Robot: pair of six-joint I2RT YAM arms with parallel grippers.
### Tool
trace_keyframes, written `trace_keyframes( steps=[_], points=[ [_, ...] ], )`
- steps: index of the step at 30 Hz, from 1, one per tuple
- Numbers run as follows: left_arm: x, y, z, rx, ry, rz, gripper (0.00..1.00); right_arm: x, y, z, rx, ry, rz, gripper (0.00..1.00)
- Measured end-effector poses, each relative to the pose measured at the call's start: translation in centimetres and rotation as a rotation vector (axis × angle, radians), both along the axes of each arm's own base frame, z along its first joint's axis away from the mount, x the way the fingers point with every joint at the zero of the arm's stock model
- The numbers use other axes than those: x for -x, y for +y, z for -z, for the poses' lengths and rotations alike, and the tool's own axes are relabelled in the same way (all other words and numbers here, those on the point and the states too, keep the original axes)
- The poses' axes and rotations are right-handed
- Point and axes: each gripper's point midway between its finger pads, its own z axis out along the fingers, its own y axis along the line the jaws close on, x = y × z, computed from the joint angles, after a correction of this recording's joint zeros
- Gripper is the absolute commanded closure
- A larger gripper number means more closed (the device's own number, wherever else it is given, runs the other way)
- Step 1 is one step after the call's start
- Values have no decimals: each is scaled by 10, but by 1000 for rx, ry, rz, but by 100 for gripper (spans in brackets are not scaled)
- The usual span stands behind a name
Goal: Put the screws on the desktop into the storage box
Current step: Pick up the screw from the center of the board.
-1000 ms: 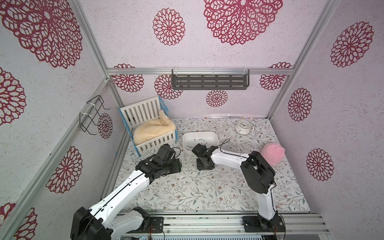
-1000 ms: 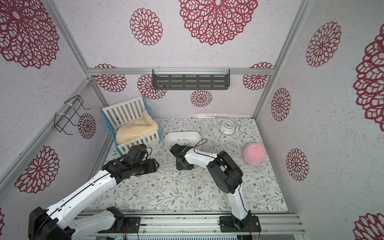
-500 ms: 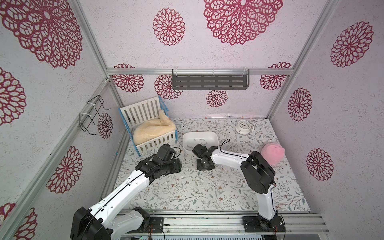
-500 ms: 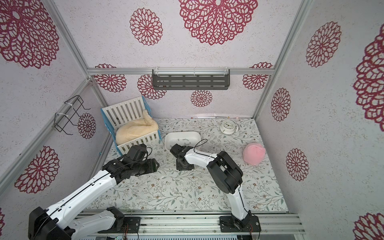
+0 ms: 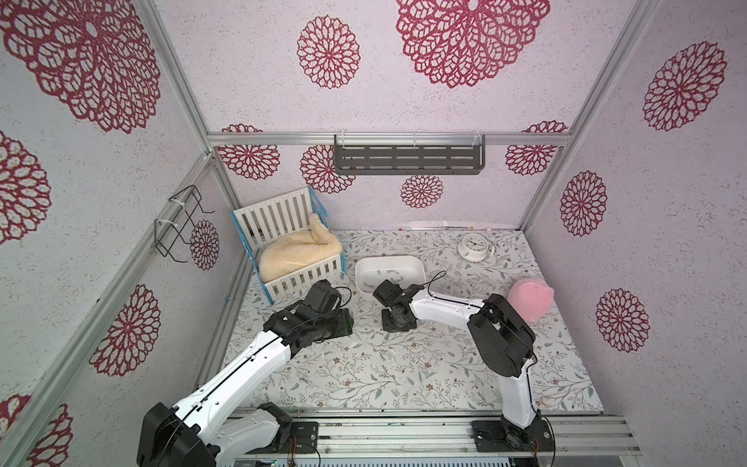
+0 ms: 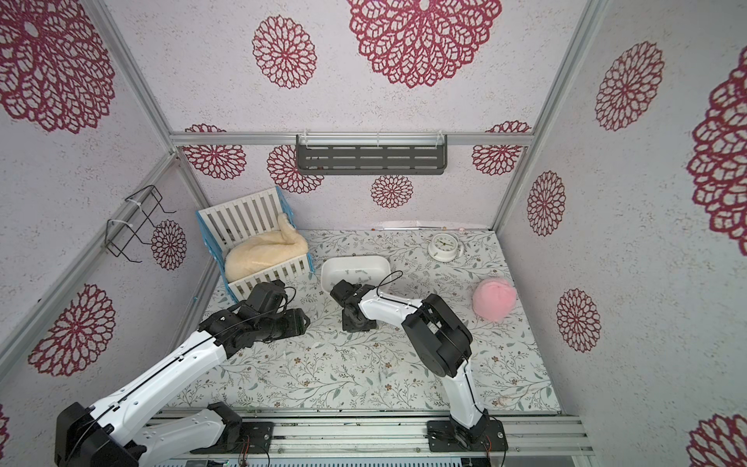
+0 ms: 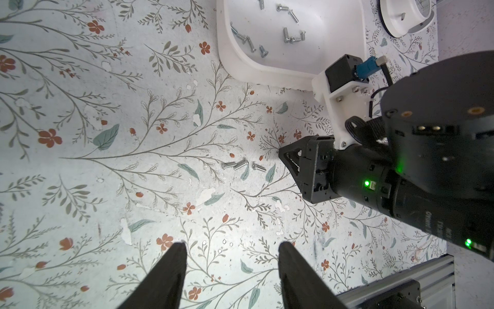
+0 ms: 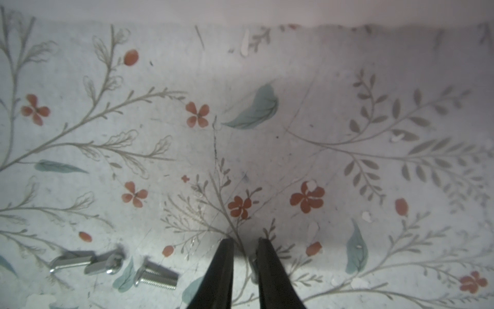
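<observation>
Table (image 5: 404, 364) bears storage box (image 7: 334, 40), part-filled. Left tool (image 7: 232, 244) gapes, empty. Right tool (image 8: 245, 240): jaws nearly together beside three loose screws (image 8: 157, 277); held or not, I cannot tell. Screws light, hard, slick; I'd pinch mid-shaft.

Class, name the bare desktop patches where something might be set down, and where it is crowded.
Free: the middle front desktop along the rail; also between storage box, clock and pink plush. Crowded: around three loose screws, between crib, left hand and right hand.
</observation>
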Motion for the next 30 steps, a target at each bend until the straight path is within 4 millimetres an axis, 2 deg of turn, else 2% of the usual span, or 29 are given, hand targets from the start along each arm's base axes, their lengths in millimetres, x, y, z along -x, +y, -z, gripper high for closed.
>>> trace_keyframes(
  steps=[9,30],
  points=[
    [0,0,0,0,0,0,40,1,-2,1,-13,-18,4,80],
    [0,0,0,2,1,-2,40,4,-5,1,-19,-22,13,100]
  ],
)
